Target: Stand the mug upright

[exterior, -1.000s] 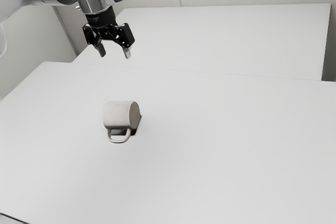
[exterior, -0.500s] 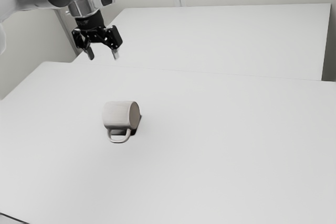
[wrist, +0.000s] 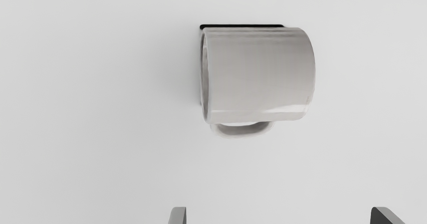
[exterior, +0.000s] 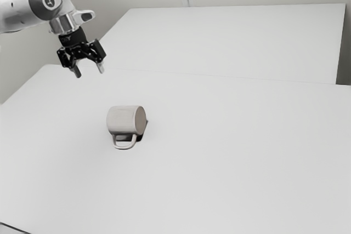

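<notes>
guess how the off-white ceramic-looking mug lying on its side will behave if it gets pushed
The off-white, ceramic-looking cylindrical mug should be stiff, since its wall looks solid and undented. Its round side could let it roll, though the looped handle sticking out would probably stop it one way.

The table (exterior: 230,163) is big, white and flat. A light gray mug (exterior: 123,120) lies on its side on it, with its open end (exterior: 141,120) facing the exterior view's right. Its handle (exterior: 125,146) sticks out from its side, and a dark shadow (wrist: 242,26) sits just beside the mug.
</notes>
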`<state>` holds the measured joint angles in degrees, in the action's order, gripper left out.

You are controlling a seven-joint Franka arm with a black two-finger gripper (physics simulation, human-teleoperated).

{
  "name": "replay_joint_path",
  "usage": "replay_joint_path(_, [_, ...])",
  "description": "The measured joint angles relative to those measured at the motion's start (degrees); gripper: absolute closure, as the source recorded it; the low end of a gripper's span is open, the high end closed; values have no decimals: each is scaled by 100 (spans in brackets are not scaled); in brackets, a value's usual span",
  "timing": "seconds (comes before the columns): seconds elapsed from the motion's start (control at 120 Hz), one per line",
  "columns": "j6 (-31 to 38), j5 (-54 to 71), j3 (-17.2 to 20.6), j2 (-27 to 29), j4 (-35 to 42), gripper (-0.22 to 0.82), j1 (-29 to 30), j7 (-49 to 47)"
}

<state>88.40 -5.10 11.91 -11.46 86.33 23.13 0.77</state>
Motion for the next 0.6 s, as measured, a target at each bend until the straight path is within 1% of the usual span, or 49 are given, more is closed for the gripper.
replay_joint_path(0.1, [89, -74, 2, -124, 96, 0, 73, 162])
replay_joint_path(0.233, [296, -205, 2, -174, 415, 0, 219, 382])
replay_joint_path(0.483, [862, -588, 4, -285, 1009, 0, 481, 822])
replay_joint_path(0.6, [1133, -814, 4, -357, 1174, 0, 515, 1025])
